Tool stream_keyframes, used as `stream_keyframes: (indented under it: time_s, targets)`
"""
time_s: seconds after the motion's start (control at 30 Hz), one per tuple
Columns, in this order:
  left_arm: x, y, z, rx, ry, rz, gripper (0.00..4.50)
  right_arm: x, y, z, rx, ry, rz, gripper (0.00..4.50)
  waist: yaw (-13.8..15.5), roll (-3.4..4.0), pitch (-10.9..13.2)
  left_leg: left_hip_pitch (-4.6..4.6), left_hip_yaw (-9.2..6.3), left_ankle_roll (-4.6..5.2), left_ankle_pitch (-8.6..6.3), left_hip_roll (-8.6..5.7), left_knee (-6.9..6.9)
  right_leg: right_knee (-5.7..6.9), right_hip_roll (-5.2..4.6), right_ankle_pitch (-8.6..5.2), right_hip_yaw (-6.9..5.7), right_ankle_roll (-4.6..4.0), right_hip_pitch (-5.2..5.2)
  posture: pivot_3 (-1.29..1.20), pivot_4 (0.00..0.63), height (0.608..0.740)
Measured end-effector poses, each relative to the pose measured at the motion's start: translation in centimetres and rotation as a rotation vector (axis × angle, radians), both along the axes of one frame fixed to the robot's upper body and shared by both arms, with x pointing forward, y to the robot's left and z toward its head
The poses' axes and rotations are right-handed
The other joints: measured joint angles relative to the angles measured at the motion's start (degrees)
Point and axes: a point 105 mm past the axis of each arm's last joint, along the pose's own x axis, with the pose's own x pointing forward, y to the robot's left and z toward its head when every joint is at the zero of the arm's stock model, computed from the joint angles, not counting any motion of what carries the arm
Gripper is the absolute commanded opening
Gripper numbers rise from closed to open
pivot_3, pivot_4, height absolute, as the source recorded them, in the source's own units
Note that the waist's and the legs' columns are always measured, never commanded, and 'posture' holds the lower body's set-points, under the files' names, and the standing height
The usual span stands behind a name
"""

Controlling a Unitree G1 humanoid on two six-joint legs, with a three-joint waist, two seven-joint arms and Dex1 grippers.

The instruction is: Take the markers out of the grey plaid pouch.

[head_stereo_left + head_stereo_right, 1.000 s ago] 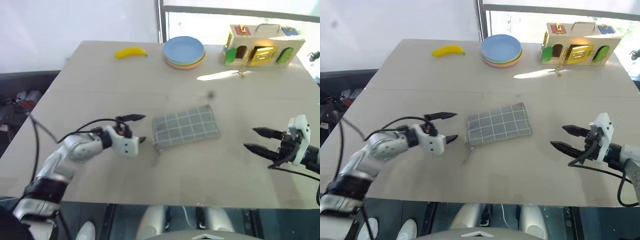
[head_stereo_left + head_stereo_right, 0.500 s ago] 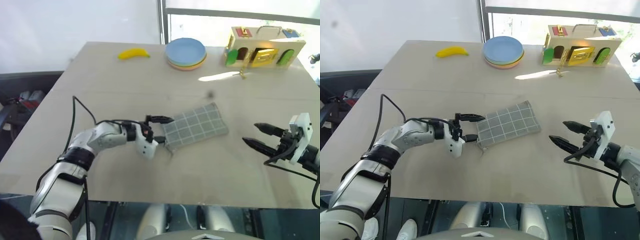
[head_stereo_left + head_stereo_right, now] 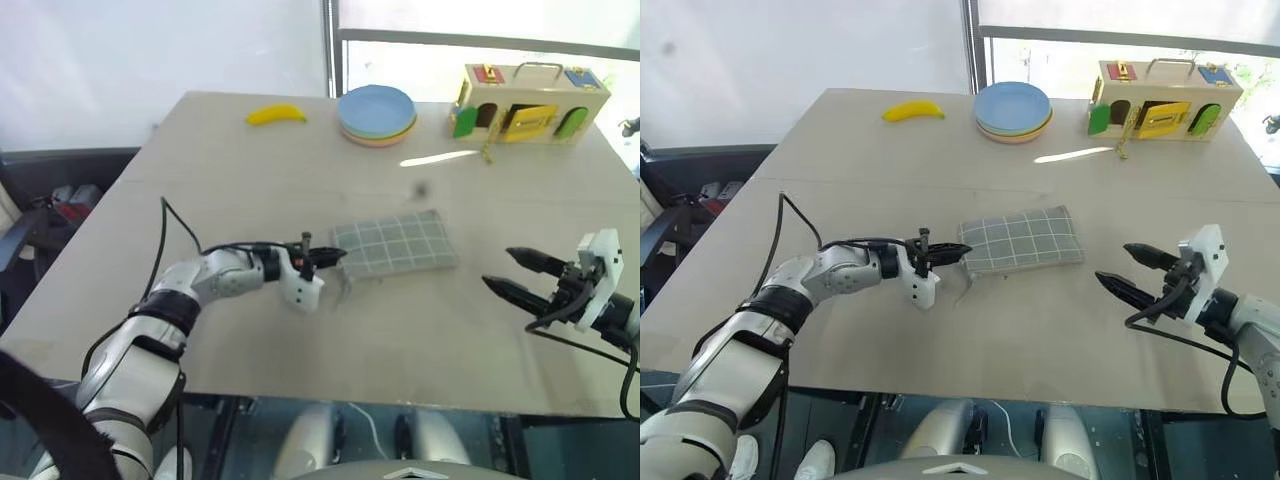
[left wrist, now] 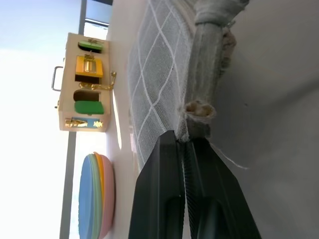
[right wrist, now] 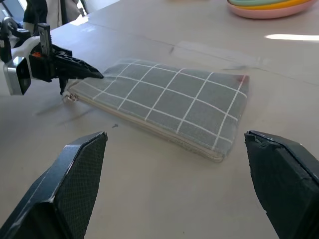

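Grey plaid pouch (image 3: 1022,240) lying flat near the middle of the counter (image 3: 940,150); it serves as the landmark. At the pouch's left end, the left gripper (image 3: 952,250) has its fingers (image 4: 164,199) pressed together, pinching the pouch's corner edge. To the right of the pouch and well apart from it, the right gripper (image 3: 1130,272) hovers with its fingers (image 5: 75,174) spread wide, holding nothing, pointed toward the pouch. Beyond the pouch, at the counter's far side: a yellow banana (image 3: 912,110), a stack of coloured plates (image 3: 1013,110) and a wooden latch box (image 3: 1162,98).
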Motion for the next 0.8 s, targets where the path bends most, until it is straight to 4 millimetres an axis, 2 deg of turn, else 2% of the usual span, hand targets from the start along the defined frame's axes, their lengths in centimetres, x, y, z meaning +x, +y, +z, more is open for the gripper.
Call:
stream_keyframes:
  time_s: [0.13, 0.17, 0.27, 0.47, 0.53, 0.67, 0.8]
  targets:
    - [-1.3, -0.5, 0.2, -0.124, 0.153, 0.030, 0.05, 0.5, 1.9, 0.6, -0.171, -0.144, 0.088, 4.50, -0.84, 0.01, 0.00, -0.44, 0.03, -0.02, 0.01, -0.02, -0.01, -0.06, -0.07, 0.00, 0.02, 0.00, -0.44, 0.00, 0.150, 0.740]
    - [-2.1, -1.4, 0.2, -0.164, 0.247, 0.023, 0.05, 1.2, 3.1, 1.2, -0.283, -0.261, 0.131, 4.50, -1.25, 0.00, 0.01, -0.68, 0.03, -0.13, 0.07, -0.03, 0.02, -0.07, -0.07, 0.00, 0.01, 0.00, -0.68, 0.00, 0.150, 0.740]
    - [-2.8, -2.7, 0.5, -0.208, 0.344, 0.015, 0.05, 1.9, 4.5, 1.6, -0.388, -0.381, 0.167, 4.50, -1.29, -0.11, 0.08, -1.06, 0.01, -0.19, 0.11, -0.03, 0.15, 0.04, 0.02, 0.00, 0.01, 0.01, -1.00, 0.00, 0.150, 0.740]
    - [-3.3, -4.6, 3.6, -0.372, 0.548, 0.038, 0.05, 2.9, 8.4, 3.5, -0.515, -0.679, 0.270, 4.50, -1.26, -0.16, 0.13, -1.07, 0.07, -0.19, 0.12, -0.02, 0.30, 0.09, 0.28, -0.01, -0.09, 0.02, -0.99, 0.00, 0.150, 0.740]
    - [-3.4, -5.2, 3.5, -0.411, 0.640, 0.065, 0.05, 2.3, 10.3, 4.5, -0.506, -0.755, 0.354, 4.50, -1.24, -0.19, 0.15, -1.07, 0.06, -0.18, 0.11, -0.01, 0.40, 0.09, 0.59, -0.01, -0.05, 0.03, -0.98, 0.00, 0.150, 0.740]
    - [-2.7, -5.0, 3.5, -0.458, 0.685, 0.126, 0.05, 1.2, 11.3, 4.7, -0.474, -0.756, 0.419, 4.50, -1.16, -0.32, 0.25, -1.07, 0.03, -0.17, 0.10, 0.01, 0.47, 0.13, 0.58, -0.01, -0.07, 0.03, -0.95, 0.00, 0.150, 0.740]
    - [-2.3, -5.3, 3.6, -0.496, 0.710, 0.148, 0.05, -0.8, 12.9, 5.3, -0.435, -0.775, 0.526, 4.50, -1.19, -0.36, 0.28, -1.06, 0.00, -0.16, 0.10, 0.04, 0.49, 0.15, 0.53, -0.01, -0.06, 0.02, -0.94, 0.00, 0.150, 0.740]
